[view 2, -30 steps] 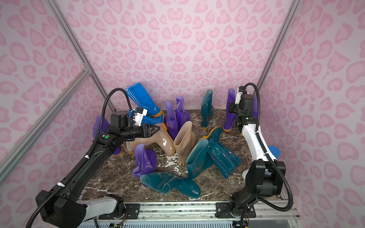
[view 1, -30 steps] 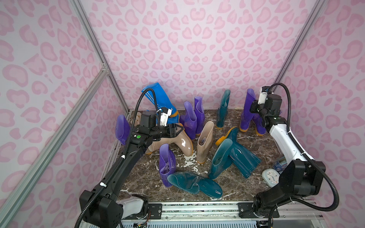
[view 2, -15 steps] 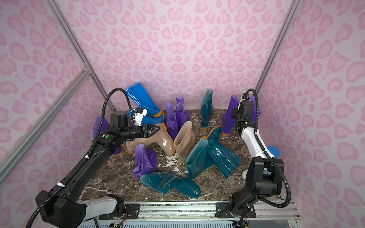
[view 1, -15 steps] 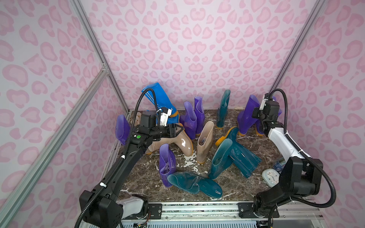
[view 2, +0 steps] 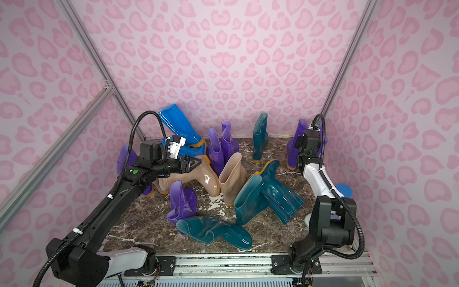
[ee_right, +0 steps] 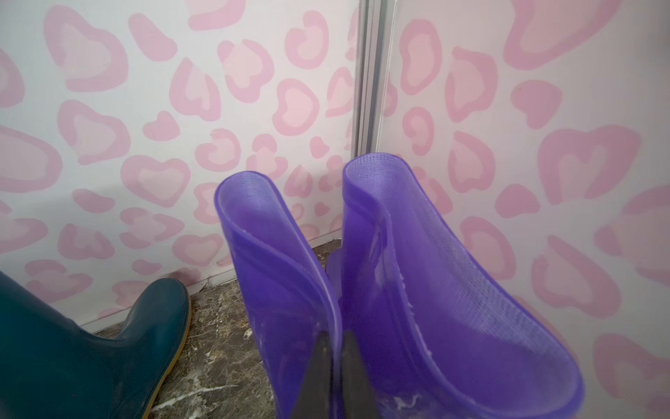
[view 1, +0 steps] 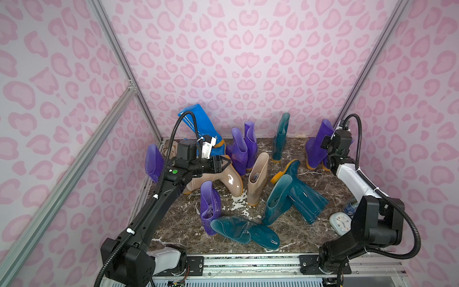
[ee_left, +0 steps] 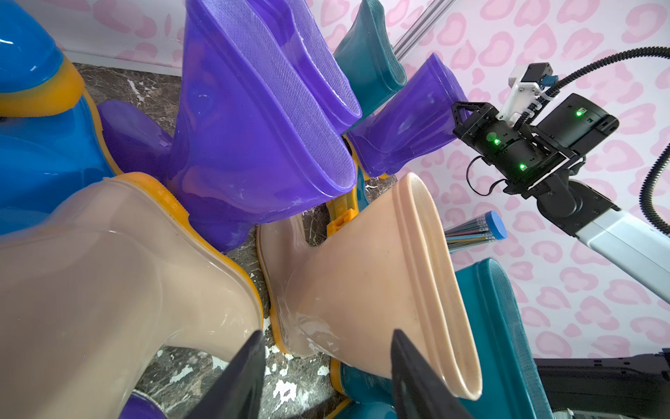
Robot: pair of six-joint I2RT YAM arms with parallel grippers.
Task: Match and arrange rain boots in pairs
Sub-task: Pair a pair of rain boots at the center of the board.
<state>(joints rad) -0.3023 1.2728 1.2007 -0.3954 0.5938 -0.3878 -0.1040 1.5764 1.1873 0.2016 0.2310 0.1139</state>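
Observation:
In the back right corner, my right gripper is shut on the rim of an upright purple rain boot. A second purple boot stands right beside it. My left gripper hangs open and holds nothing. It is just above a beige boot lying on its side, with an upright beige boot next to it. A bright blue boot leans at the back left. Two purple boots stand at the back middle.
Teal boots stand at the back, lean together mid-right and lie at the front. Purple boots stand at the front middle and by the left wall. A white clock and a blue-capped cylinder sit by the right arm's base.
My right gripper has come down and slightly right with the purple boot, setting it lower in the back right corner. The left arm has not moved.

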